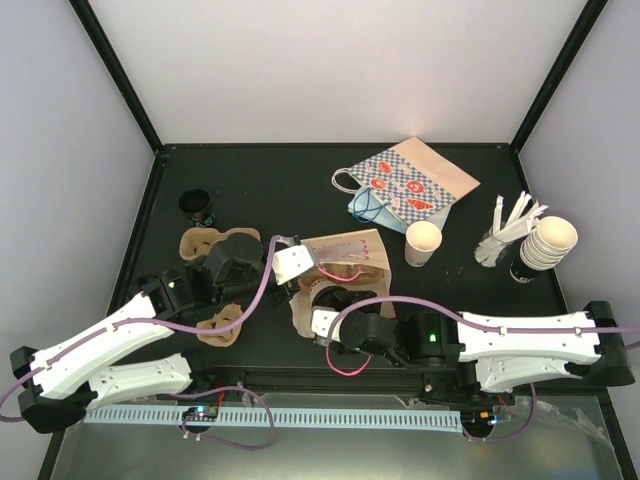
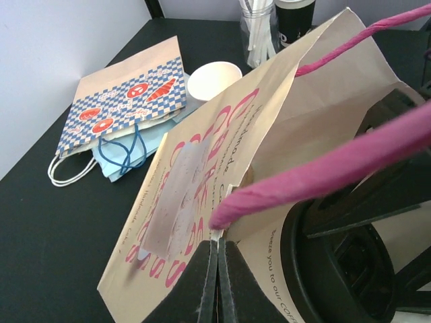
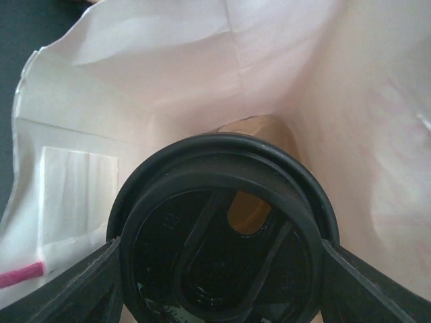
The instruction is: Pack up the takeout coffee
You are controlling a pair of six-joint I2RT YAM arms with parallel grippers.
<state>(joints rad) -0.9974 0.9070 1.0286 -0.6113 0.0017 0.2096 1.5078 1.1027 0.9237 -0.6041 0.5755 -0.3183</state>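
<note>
Left hand (image 2: 217, 269) pinches bag (image 2: 202, 155) rim; black lid (image 3: 222, 256) inside.

The mouth of the pink bag (image 3: 168, 81) is nearly blocked by the black lid (image 3: 202, 269) (paper walls close on 2 sides), with room only behind it.

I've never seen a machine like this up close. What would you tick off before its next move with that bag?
1. Left tool clamped on the rim of the pink-handled bag: ok.
2. Bag mouth open: ok.
3. Right tool gripping the black lid from both sides, inside the bag: ok.
4. White paper cup packed: not ok; it stands open on the table beside the checked bag.
5. The thing under the black lid resting on the bag's floor: cannot tell.
</note>
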